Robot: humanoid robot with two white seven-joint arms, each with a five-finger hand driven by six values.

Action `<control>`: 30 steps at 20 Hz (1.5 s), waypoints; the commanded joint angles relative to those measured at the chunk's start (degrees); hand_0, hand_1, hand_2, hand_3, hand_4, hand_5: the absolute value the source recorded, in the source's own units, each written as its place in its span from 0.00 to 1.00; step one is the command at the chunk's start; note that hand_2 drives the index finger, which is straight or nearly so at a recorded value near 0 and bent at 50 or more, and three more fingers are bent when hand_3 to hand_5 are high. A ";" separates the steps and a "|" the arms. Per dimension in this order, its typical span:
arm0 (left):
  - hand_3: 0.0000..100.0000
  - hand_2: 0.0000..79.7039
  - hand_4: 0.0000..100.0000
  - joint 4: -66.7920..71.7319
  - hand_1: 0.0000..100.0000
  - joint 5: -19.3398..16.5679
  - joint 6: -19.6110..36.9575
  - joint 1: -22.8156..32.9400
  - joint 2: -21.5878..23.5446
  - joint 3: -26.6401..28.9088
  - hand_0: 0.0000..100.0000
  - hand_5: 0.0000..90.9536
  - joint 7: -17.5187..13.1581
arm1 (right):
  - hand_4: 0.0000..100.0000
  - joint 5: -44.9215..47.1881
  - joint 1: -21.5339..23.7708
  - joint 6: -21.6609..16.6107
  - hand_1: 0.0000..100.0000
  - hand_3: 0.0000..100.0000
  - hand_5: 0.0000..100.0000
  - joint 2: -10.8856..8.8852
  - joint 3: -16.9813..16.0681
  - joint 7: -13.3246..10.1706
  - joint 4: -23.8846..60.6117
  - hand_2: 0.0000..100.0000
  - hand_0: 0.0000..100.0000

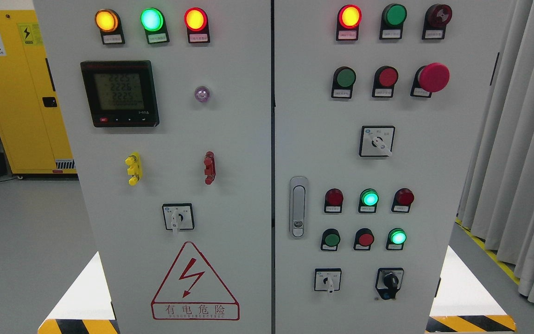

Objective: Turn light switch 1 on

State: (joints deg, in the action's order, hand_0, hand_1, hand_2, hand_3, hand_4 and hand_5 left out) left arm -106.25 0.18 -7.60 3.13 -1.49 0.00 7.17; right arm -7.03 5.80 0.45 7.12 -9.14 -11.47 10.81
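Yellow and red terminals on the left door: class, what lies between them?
Nothing. In the head view, only bare grey panel separates the yellow terminal from the red terminal.

yellow cabinet [14, 93], grey curtain [522, 153], digital meter [119, 93]

Print on the small button labels [346, 34] is too tiny to read.
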 commanded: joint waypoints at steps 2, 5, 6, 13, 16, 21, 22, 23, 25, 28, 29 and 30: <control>0.87 0.73 0.85 -6.77 0.67 -3.87 -4.87 -8.21 -2.99 0.26 0.19 0.92 1.44 | 0.00 0.00 0.00 -0.01 0.50 0.00 0.00 0.00 0.00 0.05 0.00 0.04 0.00; 0.87 0.73 0.86 -6.77 0.70 -4.14 -8.03 -11.12 -3.70 0.26 0.21 0.93 2.15 | 0.00 0.00 0.00 -0.01 0.50 0.00 0.00 0.00 0.00 0.05 0.00 0.04 0.00; 0.87 0.73 0.86 -6.69 0.71 -4.14 -9.17 -12.00 -3.78 0.26 0.22 0.93 2.15 | 0.00 0.00 0.00 -0.01 0.50 0.00 0.00 0.00 0.00 -0.04 0.00 0.04 0.00; 0.87 0.73 0.86 -6.69 0.74 -4.40 -12.08 -15.34 -3.78 0.26 0.24 0.92 2.50 | 0.00 0.00 0.00 -0.01 0.50 0.00 0.00 0.00 0.00 0.05 0.00 0.04 0.00; 0.87 0.73 0.86 -6.69 0.74 -4.93 -14.71 -17.01 -3.78 0.26 0.24 0.92 3.91 | 0.00 0.00 0.00 -0.01 0.50 0.00 0.00 0.00 0.00 0.05 0.00 0.04 0.00; 0.87 0.73 0.86 -6.42 0.73 -5.19 -15.95 -18.86 -4.22 -0.35 0.23 0.93 5.48 | 0.00 0.00 0.00 -0.01 0.50 0.00 0.00 0.00 0.00 0.05 0.00 0.04 0.00; 0.87 0.73 0.86 -6.42 0.73 -5.28 -16.30 -19.21 -4.22 -0.53 0.23 0.93 5.66 | 0.00 0.00 0.00 -0.01 0.50 0.00 0.00 0.00 0.00 0.05 0.00 0.04 0.00; 0.87 0.73 0.86 -6.42 0.73 -5.28 -17.00 -19.47 -4.31 -0.62 0.23 0.93 5.93 | 0.00 0.00 0.00 -0.01 0.50 0.00 0.00 0.00 0.00 0.05 0.00 0.04 0.00; 0.87 0.72 0.86 -6.42 0.74 -5.37 -17.97 -20.09 -4.92 -0.62 0.25 0.93 6.45 | 0.00 0.00 0.00 -0.01 0.50 0.00 0.00 0.00 0.00 -0.04 0.00 0.04 0.00; 0.87 0.72 0.86 -6.42 0.75 -5.89 -18.15 -20.18 -4.93 -1.23 0.25 0.93 6.54 | 0.00 0.00 0.00 -0.01 0.50 0.00 0.00 0.00 0.00 0.05 0.00 0.04 0.00; 0.87 0.72 0.86 -6.42 0.75 -6.24 -18.24 -20.27 -4.93 -1.41 0.24 0.93 6.54 | 0.00 0.00 0.00 -0.01 0.50 0.00 0.00 0.00 0.00 0.05 0.00 0.04 0.00; 0.87 0.72 0.86 -6.42 0.74 -6.33 -18.32 -20.35 -4.93 -1.49 0.22 0.93 6.54 | 0.00 0.00 0.00 -0.01 0.50 0.00 0.00 0.00 0.00 0.05 0.00 0.04 0.00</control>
State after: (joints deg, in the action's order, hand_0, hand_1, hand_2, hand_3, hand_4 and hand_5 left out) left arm -112.35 -5.40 -25.60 -16.20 -5.58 0.00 13.58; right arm -7.03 5.80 0.45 7.12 -9.14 -11.47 10.81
